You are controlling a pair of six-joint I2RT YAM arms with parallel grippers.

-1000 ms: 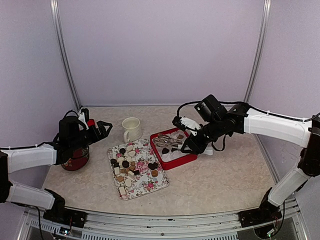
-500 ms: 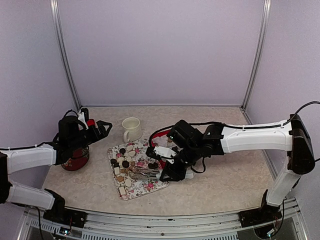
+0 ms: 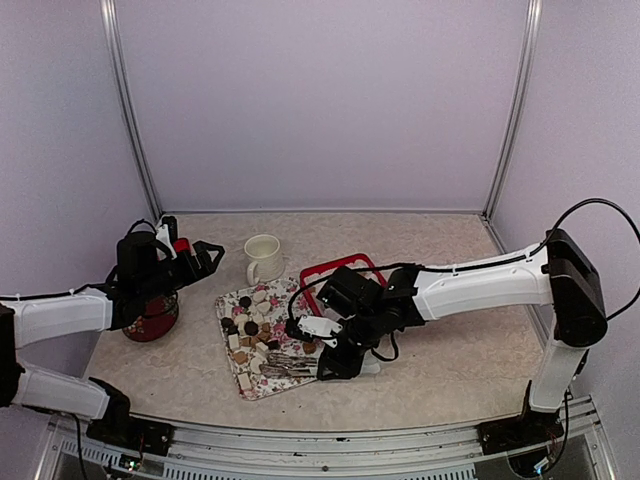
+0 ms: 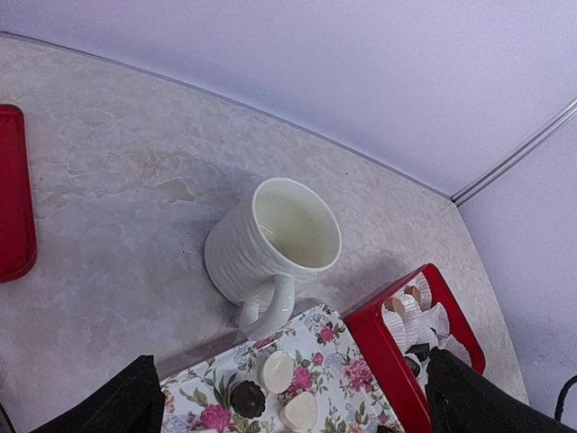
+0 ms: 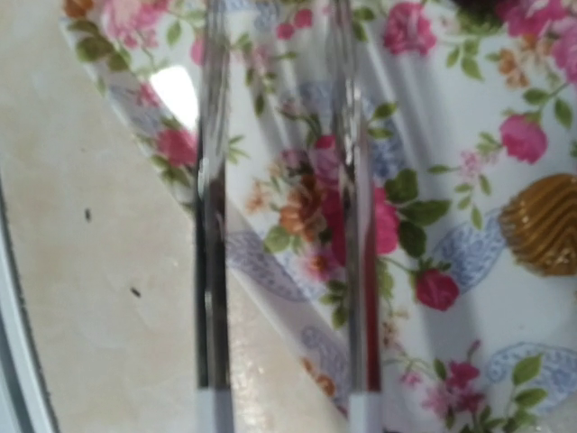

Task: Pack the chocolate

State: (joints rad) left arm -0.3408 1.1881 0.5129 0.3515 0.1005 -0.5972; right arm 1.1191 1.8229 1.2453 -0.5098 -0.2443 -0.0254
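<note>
Several chocolates (image 3: 252,328) in dark brown, tan and cream lie on a flowered tray (image 3: 300,375). My right gripper (image 3: 335,352) is shut on metal tongs (image 3: 283,362), held low over the tray's near corner. In the right wrist view the two tong arms (image 5: 212,225) stand apart with nothing between them, and a tan ridged chocolate (image 5: 541,225) lies to their right. The red box (image 3: 345,268) with white liners holds a few chocolates (image 4: 395,305). My left gripper (image 3: 203,256) hovers open left of the tray, its black fingers (image 4: 117,406) empty.
A white mug (image 3: 263,258) stands behind the tray, handle toward it; it also stands mid-picture in the left wrist view (image 4: 275,239). A dark red pot (image 3: 152,322) sits under the left arm. A red edge (image 4: 13,194) shows at the far left. Walls close in the back and sides.
My right arm has swung from the red box to the left and nearer, carrying the tongs down over the flowered tray's near corner. The left arm has not moved.
</note>
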